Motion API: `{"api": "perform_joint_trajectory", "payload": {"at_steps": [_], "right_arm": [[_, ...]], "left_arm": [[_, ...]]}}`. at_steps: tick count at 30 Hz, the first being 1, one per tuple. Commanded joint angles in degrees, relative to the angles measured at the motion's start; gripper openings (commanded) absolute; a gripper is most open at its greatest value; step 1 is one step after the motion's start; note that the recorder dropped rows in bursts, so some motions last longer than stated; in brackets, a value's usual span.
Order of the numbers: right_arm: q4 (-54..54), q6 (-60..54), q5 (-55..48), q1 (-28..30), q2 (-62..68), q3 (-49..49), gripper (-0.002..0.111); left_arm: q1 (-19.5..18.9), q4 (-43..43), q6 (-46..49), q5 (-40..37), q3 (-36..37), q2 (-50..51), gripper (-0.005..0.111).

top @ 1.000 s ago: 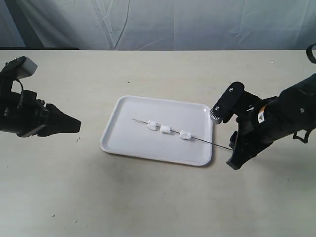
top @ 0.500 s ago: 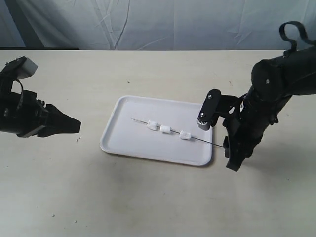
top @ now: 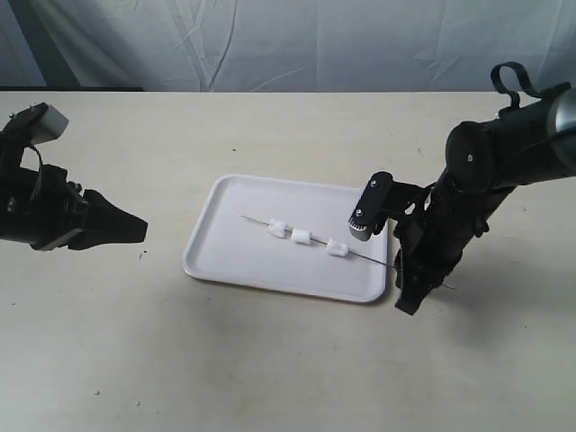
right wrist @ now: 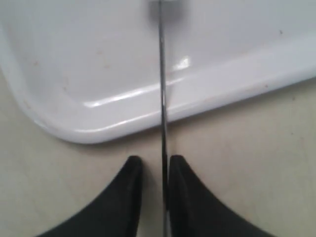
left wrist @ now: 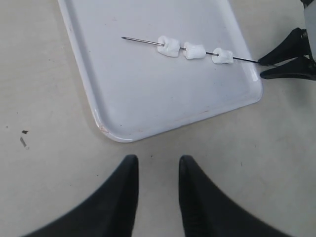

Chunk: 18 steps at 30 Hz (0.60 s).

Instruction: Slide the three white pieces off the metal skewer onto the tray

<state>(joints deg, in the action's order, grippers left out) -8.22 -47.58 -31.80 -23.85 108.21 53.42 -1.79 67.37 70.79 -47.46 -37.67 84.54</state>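
The white tray [top: 234,256] lies mid-table with the thin metal skewer [top: 256,221] across it. Three white pieces [top: 301,236] are threaded on the rod in a row. The rod's right end overhangs the tray's right rim. My right gripper [top: 402,283] stands there, open, its fingers either side of that end. In the right wrist view the skewer [right wrist: 161,74] runs between the fingers, against one finger and with a gap to the other. My left gripper [top: 142,229] is open and empty, well left of the tray. The left wrist view shows the tray [left wrist: 148,98] and pieces [left wrist: 194,50].
Beige tabletop surrounds the tray on all sides. A wrinkled pale cloth backdrop hangs behind the table's far edge. The right arm's dark links [top: 486,171] rise to the right of the tray.
The right arm has swung left and lowered, bringing its fingers from beside the skewer's free end to around it. The left arm, tray and pieces have not moved.
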Motion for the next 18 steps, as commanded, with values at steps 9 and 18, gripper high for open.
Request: {"api": "perform_joint_trajectory", "payload": {"at_steps": [9,18], "right_arm": [[8.2,8.4,0.0,-0.2,1.2,-0.4,-0.001],[15.3,18.9,-0.6,-0.2,-7.8,-0.4,-0.001]], "left_arm": [[0.3,2.6,0.1,-0.3,-0.4,0.1,0.028],[0.3,6.7,-0.1,-2.3,-0.4,0.1,0.028]]}}
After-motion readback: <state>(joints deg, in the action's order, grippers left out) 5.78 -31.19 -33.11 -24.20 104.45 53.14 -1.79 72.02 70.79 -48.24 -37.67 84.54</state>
